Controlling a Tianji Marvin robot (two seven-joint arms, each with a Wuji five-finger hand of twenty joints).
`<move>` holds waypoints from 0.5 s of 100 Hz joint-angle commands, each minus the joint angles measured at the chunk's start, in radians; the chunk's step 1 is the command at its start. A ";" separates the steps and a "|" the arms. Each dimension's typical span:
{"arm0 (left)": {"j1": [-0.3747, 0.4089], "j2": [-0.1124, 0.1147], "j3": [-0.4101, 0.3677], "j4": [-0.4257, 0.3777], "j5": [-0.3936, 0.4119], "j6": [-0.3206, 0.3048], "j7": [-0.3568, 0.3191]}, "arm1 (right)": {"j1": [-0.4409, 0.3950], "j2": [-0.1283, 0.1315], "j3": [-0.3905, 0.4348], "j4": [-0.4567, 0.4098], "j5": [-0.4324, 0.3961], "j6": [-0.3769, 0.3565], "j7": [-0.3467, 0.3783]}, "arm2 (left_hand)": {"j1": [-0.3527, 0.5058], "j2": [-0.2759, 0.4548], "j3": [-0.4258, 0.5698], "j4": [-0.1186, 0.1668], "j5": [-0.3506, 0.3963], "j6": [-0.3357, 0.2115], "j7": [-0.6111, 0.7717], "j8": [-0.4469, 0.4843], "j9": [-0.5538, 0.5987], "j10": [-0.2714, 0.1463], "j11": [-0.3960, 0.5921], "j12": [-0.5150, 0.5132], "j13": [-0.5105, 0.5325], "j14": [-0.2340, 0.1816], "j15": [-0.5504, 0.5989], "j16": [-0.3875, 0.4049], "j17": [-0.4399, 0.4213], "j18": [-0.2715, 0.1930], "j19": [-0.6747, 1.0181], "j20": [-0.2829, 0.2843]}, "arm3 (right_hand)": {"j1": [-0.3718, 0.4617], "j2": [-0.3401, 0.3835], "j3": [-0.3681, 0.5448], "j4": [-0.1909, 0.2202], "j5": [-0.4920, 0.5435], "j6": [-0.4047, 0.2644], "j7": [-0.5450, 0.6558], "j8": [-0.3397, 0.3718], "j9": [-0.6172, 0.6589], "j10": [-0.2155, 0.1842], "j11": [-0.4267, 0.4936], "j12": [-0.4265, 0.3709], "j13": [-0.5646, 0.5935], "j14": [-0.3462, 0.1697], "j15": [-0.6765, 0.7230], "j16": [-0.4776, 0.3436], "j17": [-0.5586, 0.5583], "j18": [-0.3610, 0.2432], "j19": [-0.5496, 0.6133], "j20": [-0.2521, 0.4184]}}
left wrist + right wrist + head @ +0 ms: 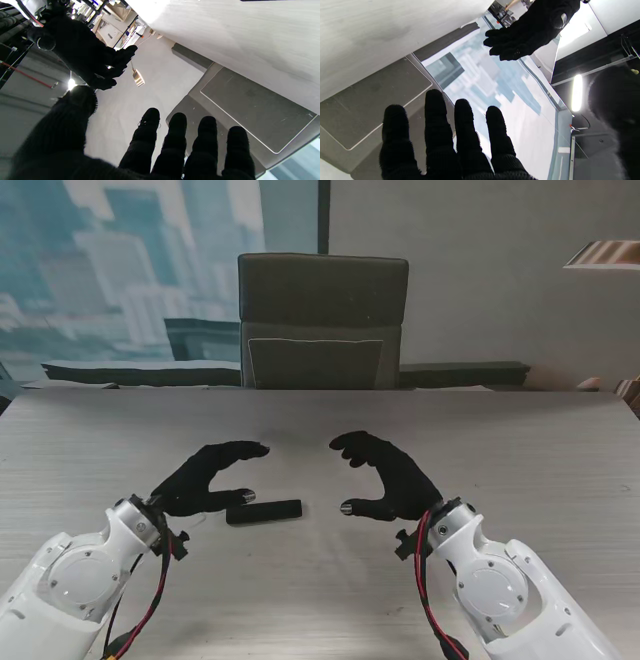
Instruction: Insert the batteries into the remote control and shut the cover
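Observation:
A black remote control point(265, 511) lies flat on the grey table point(320, 420), between my two arms and close to me. My left hand point(208, 477), in a black glove, hovers just left of it with fingers spread and its thumb tip near the remote's left end, holding nothing. My right hand point(385, 475) hangs to the right of the remote, apart from it, fingers curved and open. In the left wrist view my own fingers point(175, 140) are apart and the right hand point(82, 52) shows across. No batteries or cover can be made out.
A dark office chair point(322, 320) stands behind the table's far edge, with a window at the back left. The chair point(250, 105) also shows in the left wrist view and the chair point(370, 90) in the right wrist view.

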 commanded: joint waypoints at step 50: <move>0.119 -0.016 -0.086 -0.052 0.036 -0.120 0.106 | -0.166 -0.033 0.067 -0.087 -0.034 -0.060 -0.134 | 0.015 -0.042 -0.019 0.001 -0.015 -0.002 -0.052 -0.007 -0.029 0.014 -0.042 -0.023 -0.024 0.014 -0.037 -0.008 0.004 0.020 -0.070 0.045 | -0.026 -0.030 0.024 -0.023 0.046 0.013 -0.001 -0.017 0.048 -0.008 0.009 -0.010 0.037 -0.023 0.043 0.010 0.037 0.009 -0.040 0.062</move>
